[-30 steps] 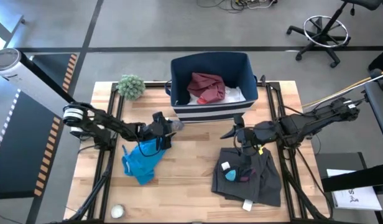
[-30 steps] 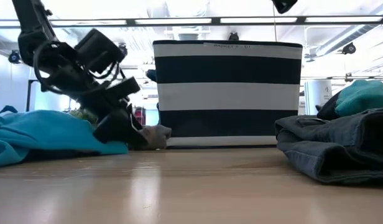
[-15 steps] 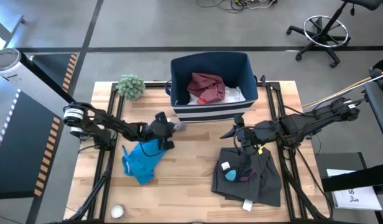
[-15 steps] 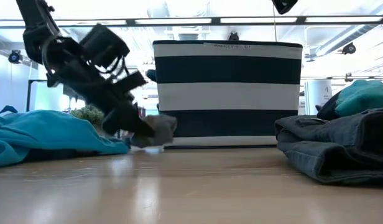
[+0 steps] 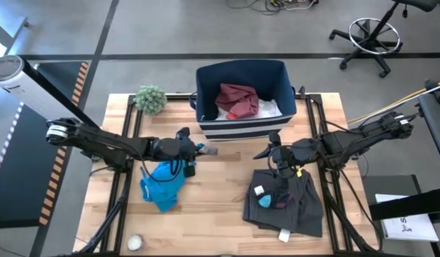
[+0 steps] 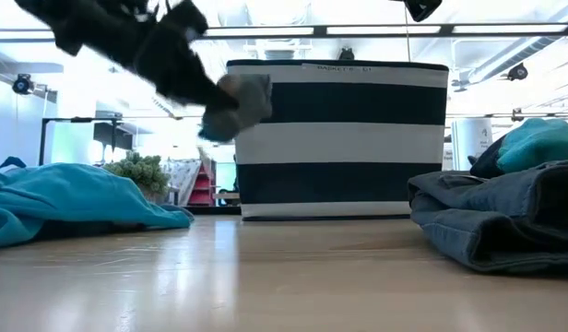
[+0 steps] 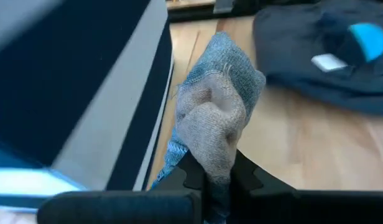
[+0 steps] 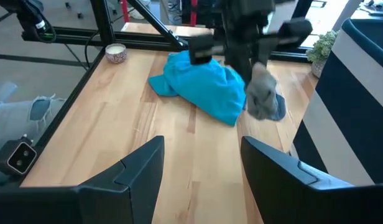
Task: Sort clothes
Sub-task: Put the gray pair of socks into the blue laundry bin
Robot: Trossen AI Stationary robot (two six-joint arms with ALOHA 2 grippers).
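My left gripper point(image 5: 198, 150) is shut on a small grey-and-blue cloth piece point(image 7: 216, 106), held above the table in front of the striped navy bin point(image 5: 203, 100). A bright blue garment point(image 5: 163, 184) lies on the table below and to the left of it. Maroon and red clothes point(image 5: 238, 100) lie in the bin. My right gripper point(image 8: 201, 155) stands open above the far edge of a dark grey pile point(image 5: 291, 203), which carries small teal point(image 5: 265, 200) and white point(image 5: 259, 190) pieces. My left gripper pinches the small piece's lower bunched end point(image 7: 211, 168) between its two fingers. The fingers come from the table's left, slanting slightly down. The piece point(image 6: 242, 100) bulges out past the fingertips, crumpled, and is lifted clear of the table beside the bin's front wall.
A green spiky plant point(image 5: 150, 98) stands at the far left corner. A small round thing point(image 5: 135, 243) sits near the front left edge. Bare wood lies between the blue garment and the dark pile.
My left gripper has shut on the small grey piece where it lay on the table by the bin's front left corner. It has then risen and reached a little toward the table's right, and the piece has been lifted clear of the table.
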